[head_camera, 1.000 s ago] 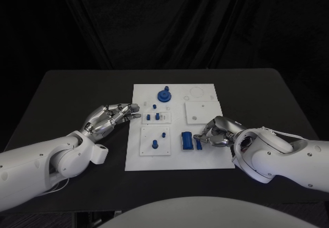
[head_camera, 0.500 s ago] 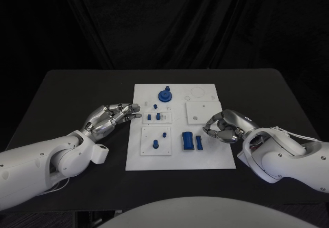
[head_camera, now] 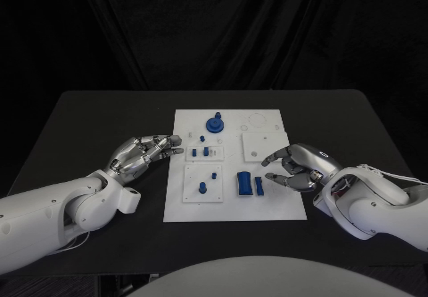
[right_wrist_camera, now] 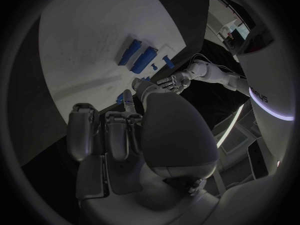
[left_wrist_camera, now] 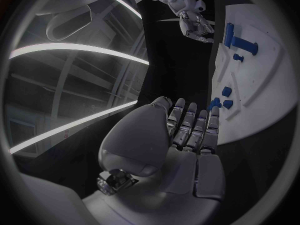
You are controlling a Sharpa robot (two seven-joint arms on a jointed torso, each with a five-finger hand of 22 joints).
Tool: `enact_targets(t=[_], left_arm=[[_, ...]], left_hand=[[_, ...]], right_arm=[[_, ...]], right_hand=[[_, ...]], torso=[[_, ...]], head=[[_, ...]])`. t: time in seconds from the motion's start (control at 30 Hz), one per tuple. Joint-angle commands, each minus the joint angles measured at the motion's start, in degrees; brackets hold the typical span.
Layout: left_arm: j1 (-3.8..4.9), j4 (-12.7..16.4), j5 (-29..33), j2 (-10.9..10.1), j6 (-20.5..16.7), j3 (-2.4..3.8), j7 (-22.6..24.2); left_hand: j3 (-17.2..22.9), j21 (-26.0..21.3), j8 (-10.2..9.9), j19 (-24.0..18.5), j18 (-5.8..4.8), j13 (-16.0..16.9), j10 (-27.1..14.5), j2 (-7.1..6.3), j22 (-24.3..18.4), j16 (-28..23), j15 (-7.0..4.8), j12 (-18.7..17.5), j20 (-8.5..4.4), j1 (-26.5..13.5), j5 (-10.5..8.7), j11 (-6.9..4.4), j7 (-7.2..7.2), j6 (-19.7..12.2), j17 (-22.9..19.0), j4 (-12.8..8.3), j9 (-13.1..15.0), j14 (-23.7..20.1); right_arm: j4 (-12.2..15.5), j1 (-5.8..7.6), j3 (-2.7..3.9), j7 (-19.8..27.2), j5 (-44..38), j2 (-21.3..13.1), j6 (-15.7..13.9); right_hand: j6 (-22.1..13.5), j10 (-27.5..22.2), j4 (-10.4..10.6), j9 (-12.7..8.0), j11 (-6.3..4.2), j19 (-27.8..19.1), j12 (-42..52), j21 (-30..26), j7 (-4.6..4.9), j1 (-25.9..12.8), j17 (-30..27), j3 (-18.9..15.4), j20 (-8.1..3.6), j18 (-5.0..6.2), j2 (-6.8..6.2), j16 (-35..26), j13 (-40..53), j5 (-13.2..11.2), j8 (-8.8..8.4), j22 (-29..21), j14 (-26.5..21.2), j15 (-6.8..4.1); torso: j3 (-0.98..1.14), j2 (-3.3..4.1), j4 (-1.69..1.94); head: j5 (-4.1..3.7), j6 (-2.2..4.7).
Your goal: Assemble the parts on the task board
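Head view: the right hand (head_camera: 292,166) hovered, fingers apart and empty, beside 2 blue parts (head_camera: 248,183) lying on the task board (head_camera: 234,207). Left wrist view: the left hand (left_wrist_camera: 187,130) was open, empty, at the board's edge. Judged step: regrasp a part, needing a precise pinch.

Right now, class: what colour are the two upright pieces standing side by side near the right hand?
Blue, on the white task board; the two pieces show best in the head view.
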Motion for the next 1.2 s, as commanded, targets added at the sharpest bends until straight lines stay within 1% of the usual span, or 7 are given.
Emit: enact_targets(t=[0.03, 0.47, 0.63, 0.67, 0.7, 0.8, 1.2], left_arm=[[-0.15, 0.1, -0.1, 0.0, 0.6, 0.03, 4.3], [-0.15, 0.1, -0.1, 0.0, 0.7, 0.03, 4.2], [-0.16, 0.0, -0.1, 0.1, 0.7, 0.03, 4.1], [-0.16, 0.0, -0.1, 0.1, 0.7, 0.03, 4.1], [-0.16, 0.0, -0.1, 0.1, 0.7, 0.03, 4.1], [-0.16, 0.0, -0.1, 0.1, 0.7, 0.03, 4.1], [-0.17, -0.1, -0.1, 0.1, 0.8, 0.03, 4.1]], left_hand=[[0.4, 0.2, -0.1, 0.3, -1.07, 0.0, -0.1, -0.04, 0.1, 0.2, 0.01, -0.1, -0.13, 0.5, 0.35, 0.24, 1.52, -0.5, 0.1, 0.1, 0.0, 0.4], [0.4, 0.2, -0.1, 0.3, -1.07, 0.0, -0.1, -0.04, 0.1, 0.2, 0.01, -0.1, -0.13, 0.5, 0.35, 0.24, 1.52, -0.5, 0.1, 0.1, 0.0, 0.4], [0.4, 0.2, -0.1, 0.3, -1.07, 0.0, -0.1, -0.04, 0.1, 0.2, 0.01, -0.1, -0.13, 0.5, 0.35, 0.24, 1.52, -0.5, 0.1, 0.1, 0.0, 0.4], [0.4, 0.2, -0.1, 0.3, -1.07, 0.0, -0.1, -0.04, 0.1, 0.2, 0.01, -0.1, -0.13, 0.5, 0.35, 0.24, 1.52, -0.5, 0.1, 0.1, 0.0, 0.4], [0.4, 0.2, -0.1, 0.3, -1.07, 0.0, -0.1, -0.04, 0.1, 0.2, 0.01, -0.1, -0.13, 0.5, 0.35, 0.24, 1.52, -0.5, 0.1, 0.1, 0.0, 0.4], [0.4, 0.2, -0.1, 0.3, -1.07, 0.0, -0.1, -0.04, 0.1, 0.2, 0.01, -0.1, -0.13, 0.5, 0.35, 0.24, 1.52, -0.5, 0.1, 0.1, 0.0, 0.4], [0.6, 0.3, -0.1, 0.4, -1.11, 0.1, 0.0, -0.17, 0.1, 0.3, 0.03, -0.1, -0.14, 0.5, 0.38, 0.28, 1.53, -0.4, 0.1, 0.0, 0.1, 0.5]], right_arm=[[-0.2, -0.08, -0.03, 1.5, -4.8, 0.0, 5.3], [-0.6, -0.48, -0.06, -1.3, -8.3, 0.6, 7.7], [-0.8, -0.52, -0.06, -2.3, -8.7, 1.0, 7.4], [-0.8, -0.53, -0.06, -2.5, -8.7, 1.1, 7.3], [-0.8, -0.53, -0.06, -2.5, -8.7, 1.1, 7.3], [-0.9, -0.56, -0.06, -2.9, -8.8, 1.3, 7.0], [-1.7, -0.69, -0.06, -3.4, -8.8, 2.5, 7.1]], right_hand=[[0.7, 6.0, 0.8, -1.1, -0.33, 3.1, 0.2, 0.4, -0.4, -0.3, 13.9, -0.6, -0.12, -0.63, -1.35, 0.2, 15.1, -2.7, -0.34, 12.4, 5.7, -0.29], [8.0, 6.0, 2.7, 0.2, 0.25, 2.3, 0.2, -1.1, -0.66, -3.3, 13.8, -11.9, 0.32, -0.31, -1.49, 0.2, 15.1, -8.0, 4.45, 11.9, 5.7, 0.17], [10.6, 6.0, 2.7, 8.8, -1.27, 2.0, 0.2, -1.4, -2.83, -2.4, 13.8, -14.4, -0.76, -0.22, -1.0, 0.2, 15.1, -8.1, 15.36, 11.8, 5.7, -1.06], [8.0, 6.0, 2.8, 14.1, -1.77, 2.0, 0.2, -1.4, -3.34, -2.7, 13.8, -14.5, -1.29, -0.22, -0.85, 0.2, 15.1, -8.1, 20.78, 11.8, 5.7, -1.43], [8.0, 6.0, 2.8, 14.1, -1.77, 2.0, 0.2, -1.4, -3.34, -2.7, 13.8, -14.5, -1.29, -0.22, -0.85, 0.2, 15.1, -8.1, 20.78, 11.8, 5.7, -1.43], [4.3, 6.0, 2.8, 20.1, -2.2, 2.0, 0.2, -1.4, -3.88, -3.0, 13.8, -14.1, -1.65, -0.22, -0.51, 0.2, 15.1, -8.0, 26.75, 11.8, 5.7, -1.91], [3.6, 6.0, 2.8, 22.4, -2.61, 1.9, 0.2, -1.8, -4.38, -1.8, 13.4, -12.6, -1.84, -0.12, 0.95, 0.0, 15.1, -7.9, 29.25, 11.7, 5.6, -2.18]], torso=[[0.0, -0.01, 0.0], [0.0, 0.03, 0.01], [0.01, 0.06, 0.05], [0.0, 0.01, 0.01], [0.0, 0.01, 0.01], [0.01, 0.02, 0.05], [0.0, 0.01, 0.06]], head=[[0.02, 0.0], [0.0, 0.0], [-0.01, 0.0], [0.06, 0.0], [0.06, 0.0], [0.04, 0.0], [0.17, 0.0]])
